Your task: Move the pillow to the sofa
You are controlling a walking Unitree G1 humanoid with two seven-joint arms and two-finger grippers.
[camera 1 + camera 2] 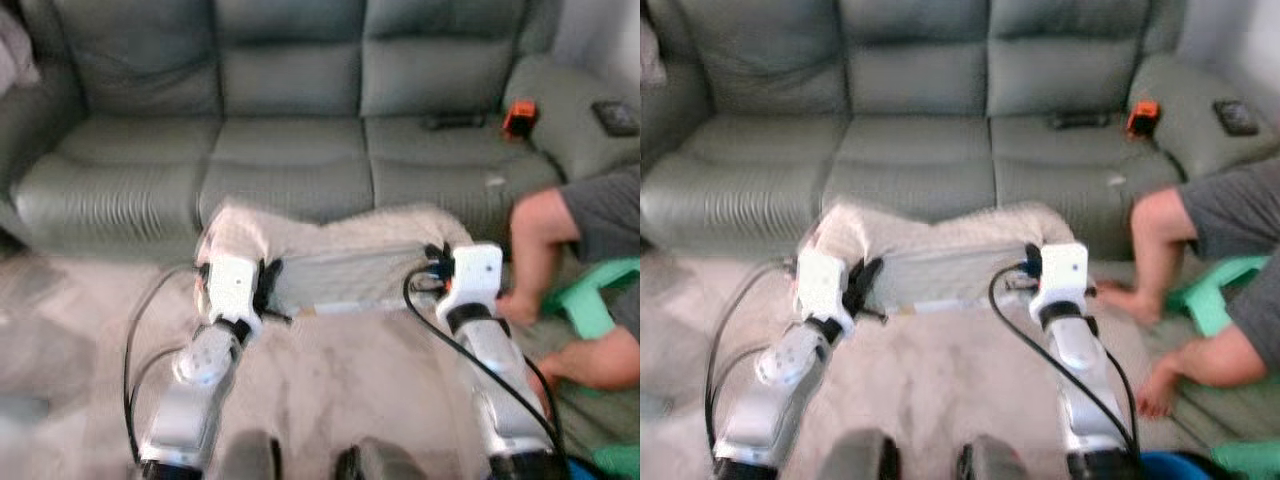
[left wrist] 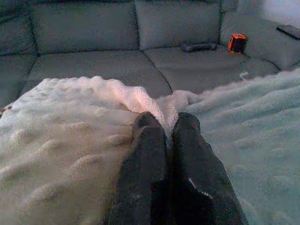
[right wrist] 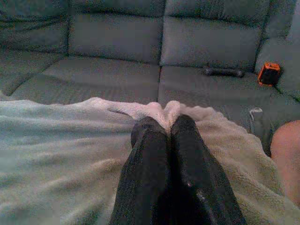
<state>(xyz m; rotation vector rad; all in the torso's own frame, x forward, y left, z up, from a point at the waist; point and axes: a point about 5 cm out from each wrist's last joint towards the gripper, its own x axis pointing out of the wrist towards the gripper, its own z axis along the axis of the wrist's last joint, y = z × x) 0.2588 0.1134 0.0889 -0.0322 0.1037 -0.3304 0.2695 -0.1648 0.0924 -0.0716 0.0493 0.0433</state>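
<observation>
My left gripper [image 2: 166, 129] and right gripper [image 3: 165, 123] are reaching forward, fingers pinching the fuzzy pillow [image 1: 340, 255] by its ends, just before the grey sofa [image 1: 290, 150]. A person [image 1: 575, 290] is sitting rightward; orange object [image 1: 519, 117] beyond.

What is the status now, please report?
Left gripper and right gripper both shut on pillow, held before sofa. Not yet on the seat. Person sits close at right; remote on right cushion.
</observation>
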